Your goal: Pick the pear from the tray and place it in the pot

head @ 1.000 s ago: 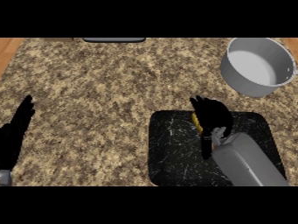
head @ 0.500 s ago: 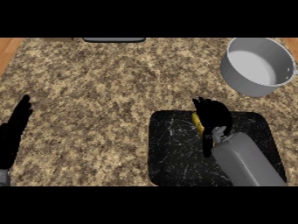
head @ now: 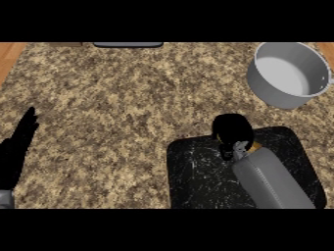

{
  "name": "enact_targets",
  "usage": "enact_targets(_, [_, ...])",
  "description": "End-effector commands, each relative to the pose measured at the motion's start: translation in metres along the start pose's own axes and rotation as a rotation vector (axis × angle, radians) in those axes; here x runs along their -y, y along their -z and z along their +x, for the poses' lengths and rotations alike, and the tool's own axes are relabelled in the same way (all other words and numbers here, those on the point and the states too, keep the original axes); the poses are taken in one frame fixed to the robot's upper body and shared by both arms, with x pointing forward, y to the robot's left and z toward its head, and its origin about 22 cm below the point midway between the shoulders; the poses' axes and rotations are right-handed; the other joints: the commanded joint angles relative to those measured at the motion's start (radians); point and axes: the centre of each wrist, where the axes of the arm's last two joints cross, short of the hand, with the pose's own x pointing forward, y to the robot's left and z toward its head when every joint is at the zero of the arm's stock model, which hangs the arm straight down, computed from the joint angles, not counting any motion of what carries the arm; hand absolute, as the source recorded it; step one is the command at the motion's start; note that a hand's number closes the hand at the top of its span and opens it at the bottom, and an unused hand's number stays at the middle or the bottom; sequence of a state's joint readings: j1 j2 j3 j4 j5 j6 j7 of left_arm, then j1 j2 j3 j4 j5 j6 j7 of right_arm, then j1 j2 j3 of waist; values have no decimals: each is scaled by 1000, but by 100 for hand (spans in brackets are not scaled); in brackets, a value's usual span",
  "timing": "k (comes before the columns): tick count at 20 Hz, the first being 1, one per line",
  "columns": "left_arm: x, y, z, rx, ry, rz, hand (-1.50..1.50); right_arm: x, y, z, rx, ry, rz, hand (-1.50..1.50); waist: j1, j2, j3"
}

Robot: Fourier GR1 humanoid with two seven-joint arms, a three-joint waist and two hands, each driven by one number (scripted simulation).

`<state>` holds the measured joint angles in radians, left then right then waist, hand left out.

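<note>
Head view: a speckled brown granite counter [head: 126,98] fills the frame, with wooden strips at its left and right edges. At about five o'clock lies the dark, white-flecked rectangular tray [head: 198,181]. The right hand [head: 232,131], black at the end of a grey forearm [head: 274,181], sits over the tray's upper edge with its fingers curled down and closed on the pear [head: 254,145], of which only a small yellow-orange sliver shows at the wrist; the rest is hidden by the hand, so the fruit is at the tray's upper part, not in the pot. The round grey metal pot [head: 289,73] stands at about two o'clock, well apart from the tray, its dark handle pointing right. The left hand [head: 14,152] rests at about eight o'clock near the left edge, fingers straight, together and pointing up.
</note>
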<state>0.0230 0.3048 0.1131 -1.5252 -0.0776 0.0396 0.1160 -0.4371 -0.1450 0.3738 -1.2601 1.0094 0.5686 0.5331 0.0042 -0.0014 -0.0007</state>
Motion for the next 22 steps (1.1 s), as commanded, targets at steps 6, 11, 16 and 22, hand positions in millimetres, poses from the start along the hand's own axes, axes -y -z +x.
enact_targets(6, [-9,-19,-11,-5,3,7,0,1,-3,-16,10,8,1,150,1,1,1])
enact_targets(11, [-10,0,6,-14,2,2,0,6,5,-45,151,191,-70,150,-1,2,1])
enact_targets(16, [-11,-9,12,-8,6,2,0,11,-13,-63,138,191,-182,150,-2,0,1])
enact_targets(22, [6,-5,1,-30,-2,7,0,40,-42,-48,71,153,-528,150,-14,-3,1])
